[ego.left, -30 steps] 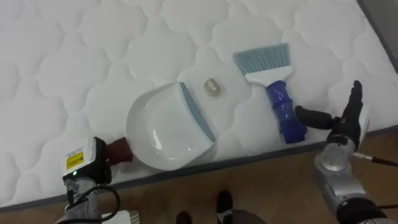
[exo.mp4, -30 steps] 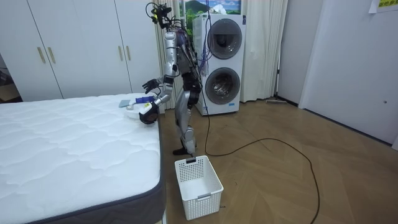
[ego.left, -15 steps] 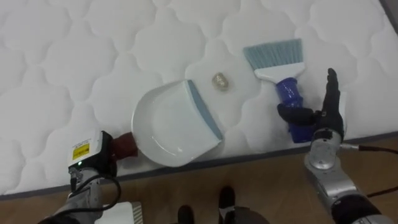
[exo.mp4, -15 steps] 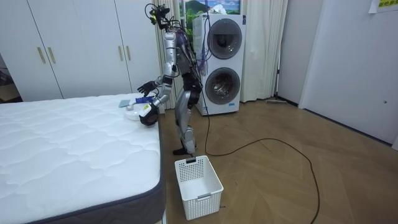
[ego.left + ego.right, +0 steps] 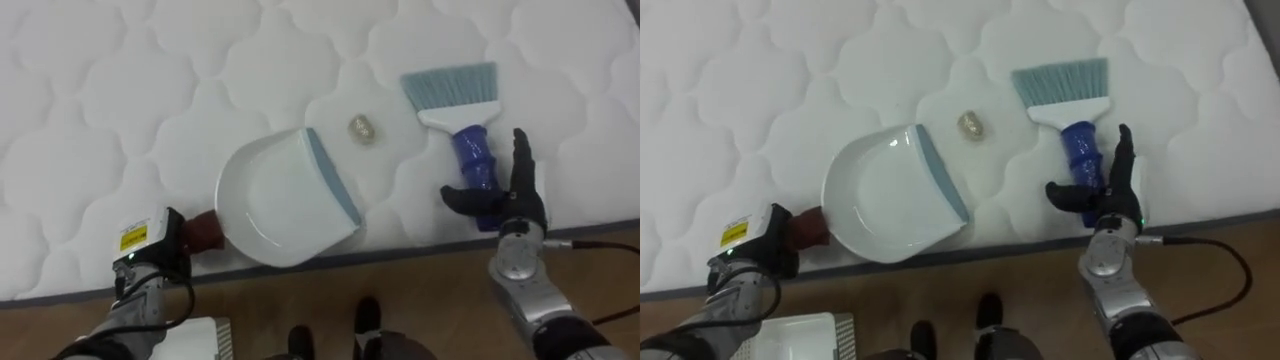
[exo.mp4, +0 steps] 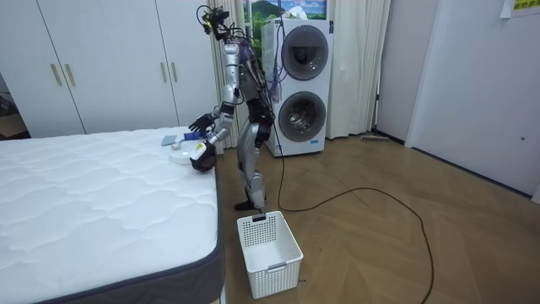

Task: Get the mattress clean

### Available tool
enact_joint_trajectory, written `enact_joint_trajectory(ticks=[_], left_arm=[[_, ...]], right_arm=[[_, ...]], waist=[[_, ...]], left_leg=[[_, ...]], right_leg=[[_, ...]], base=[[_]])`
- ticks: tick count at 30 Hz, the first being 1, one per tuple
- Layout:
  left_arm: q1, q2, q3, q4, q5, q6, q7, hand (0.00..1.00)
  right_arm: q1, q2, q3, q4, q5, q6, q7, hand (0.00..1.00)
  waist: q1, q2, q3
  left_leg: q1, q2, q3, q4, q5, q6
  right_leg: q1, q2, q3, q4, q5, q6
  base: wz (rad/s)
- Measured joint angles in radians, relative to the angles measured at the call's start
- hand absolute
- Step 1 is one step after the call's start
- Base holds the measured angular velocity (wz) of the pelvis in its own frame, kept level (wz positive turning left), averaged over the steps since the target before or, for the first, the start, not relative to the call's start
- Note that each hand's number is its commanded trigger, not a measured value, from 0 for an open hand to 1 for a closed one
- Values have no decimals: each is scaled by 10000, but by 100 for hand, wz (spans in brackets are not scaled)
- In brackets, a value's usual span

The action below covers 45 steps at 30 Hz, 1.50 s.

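The right hand [image 5: 517, 202] is open. Its fingers point straight up and its thumb sticks out to the side. It is at the low end of the brush [image 5: 458, 98], with the fingers just beside the blue handle and the thumb lying across the handle's end. It does not hold the brush. The brush lies flat on the bed [image 5: 120, 90], close to the bed's edge, with its pale blue bristles pointing away from the robot.

The left hand [image 5: 150, 252] is closed round the dark red handle of the dustpan [image 5: 280, 200]. The white dustpan sits flat on the bed, and its handle points left along the edge. Its grey-blue lip faces the brush.

1 small crumpled scrap [image 5: 362, 127] lies on the bed between the dustpan's lip and the bristles. It is near the lip and touches neither of them.

In the room view, the robot stands on the wood floor [image 6: 380, 245] at the side of the bed, with both arms held out over the edge. A white basket [image 6: 268, 242] stands on the floor near the bed's corner. 2 washing machines [image 6: 302, 84], one on top of the other, stand behind the robot.
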Motion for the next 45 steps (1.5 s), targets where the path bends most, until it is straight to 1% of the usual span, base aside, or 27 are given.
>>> enact_joint_trajectory(ticks=[2, 5, 7, 9, 10, 14, 17, 19, 20, 21, 22, 23, 24, 25, 27, 30, 32, 35, 40, 42, 45], left_arm=[[-7, 0, -9, -2, -6, 26, -4, 100], [-55, 0, -75, -9, -19, 31, -14, 100], [-110, 0, -87, -9, -17, 31, -107, 100], [-226, 1, -88, -18, -17, 32, -189, 100], [-246, 1, -83, -20, -13, 35, -200, 100], [-416, 27, -77, -48, 9, 25, -205, 100], [-491, 107, -84, -47, -4, 35, -204, 100], [-560, 123, -84, -40, -4, 105, -204, 100], [-585, 123, -88, -35, 2, 205, -204, 100], [-585, 131, -88, -23, 3, 279, -204, 100], [-585, 136, -88, -20, 3, 308, -204, 100], [-588, 160, -88, -21, 2, 346, -204, 100], [-598, 192, -121, -22, 0, 374, -203, 100], [-608, 204, -148, -22, -1, 396, -202, 100], [-640, 234, -186, -61, 2, 463, -201, 100], [-638, 250, -186, -206, -1, 480, -199, 100], [-623, 250, -192, -211, -1, 490, -199, 100], [-615, 250, -188, -290, 2, 521, -199, 100], [-615, 262, -181, -513, 6, 522, -198, 100], [-599, 262, -182, -598, 6, 524, -199, 100], [-599, 266, -179, -598, 11, 539, -199, 100]], right_arm=[[-29, 0, 2, 198, -2, 0, 43, 0], [-92, -70, 87, 787, 22, 31, 375, 0], [-162, -126, 176, 1219, 17, 161, 600, 0], [-327, -324, 523, 1574, 13, 193, 765, 0], [-388, -353, 573, 1642, 8, 198, 786, 0], [-682, -435, 574, 2056, -228, 215, 888, 0], [-793, -452, 589, 2188, -286, 338, 869, 0], [-869, -456, 595, 2246, -288, 409, 860, 0], [-875, -454, 594, 2270, -288, 427, 860, 0], [-875, -455, 592, 2296, -289, 430, 864, 9], [-876, -455, 591, 2297, -289, 431, 865, 55], [-888, -456, 590, 2301, -290, 441, 864, 100], [-932, -459, 591, 2334, -305, 491, 864, 100], [-972, -463, 590, 2349, -318, 545, 864, 100], [-1249, -538, 563, 2487, -360, 775, 769, 100], [-1483, -846, 375, 2686, -373, 869, 637, 100], [-1599, -972, 359, 2790, -344, 890, 614, 100], [-1655, -1144, 345, 2792, -37, 1075, 579, 100], [-1644, -1128, 68, 2988, 602, 1123, 790, 100], [-1633, -1058, -32, 3010, 926, 1229, 979, 100], [-1633, -1063, -49, 3013, 980, 1264, 1088, 100]], waist=[[-11, 1, 1], [-11, 1, 2], [23, 1, 15], [65, 21, 92], [65, 24, 104], [158, 46, 117], [219, 49, 121], [254, 45, 123], [266, 43, 125], [267, 43, 126], [267, 42, 128], [268, 36, 149], [267, 32, 186], [270, 34, 195], [265, 32, 196], [289, 26, 199], [294, 27, 199], [325, 31, 197], [335, 35, 197], [365, 41, 194], [359, 50, 188]], left_leg=[[-3, -16, -25, 4, 0, 0], [-47, -21, -78, 60, 0, 0], [-57, -22, -70, 80, 1, 1], [-65, -22, -31, 114, 1, 2], [-77, -21, -27, 129, 0, 3], [-307, 2, -33, 167, -7, 9], [-423, -2, -30, 323, -10, 15], [-465, -5, -26, 335, -9, 16], [-487, -5, -23, 362, -10, 16], [-496, -4, -20, 394, -12, 20], [-497, -4, -18, 401, -14, 23], [-498, -5, -15, 422, -19, 31], [-510, -6, -15, 457, -41, 44], [-530, -3, -16, 448, -56, 46], [-624, 1, -16, 454, -98, 58], [-713, 2, -21, 465, -113, 67], [-701, 6, -35, 485, -112, 66], [-755, 36, -72, 652, -110, 61], [-901, 38, -223, 777, -121, 47], [-917, 36, -228, 778, -121, 47], [-907, 27, -256, 780, -121, 47]], right_leg=[[1, -26, -39, 15, -23, 6], [4, -56, -133, 13, -36, 2], [5, -67, -146, 27, -39, 4], [4, -88, -158, 16, -61, 15], [3, -95, -167, 13, -81, 12], [-176, -93, -203, 52, -54, -4], [-280, -135, -238, 235, -41, -24], [-324, -145, -239, 244, -41, -23], [-334, -147, -240, 251, -41, -22], [-334, -151, -240, 265, -43, -19], [-335, -153, -240, 273, -46, -15], [-337, -161, -239, 305, -57, -7], [-344, -171, -240, 361, -82, -7], [-359, -171, -240, 379, -89, -7], [-453, -170, -242, 391, -93, -8], [-532, -163, -242, 383, -53, 2], [-508, -155, -243, 382, -53, 2], [-497, -157, -322, 394, -69, -25], [-523, -158, -440, 366, -120, -27], [-527, -157, -441, 354, -121, -24], [-512, -161, -444, 364, -117, -18]], base=[[7], [8], [0], [2], [6], [5], [1], [0], [0], [0], [0], [0], [0], [0], [0], [3], [0], [0], [7], [0], [0]])
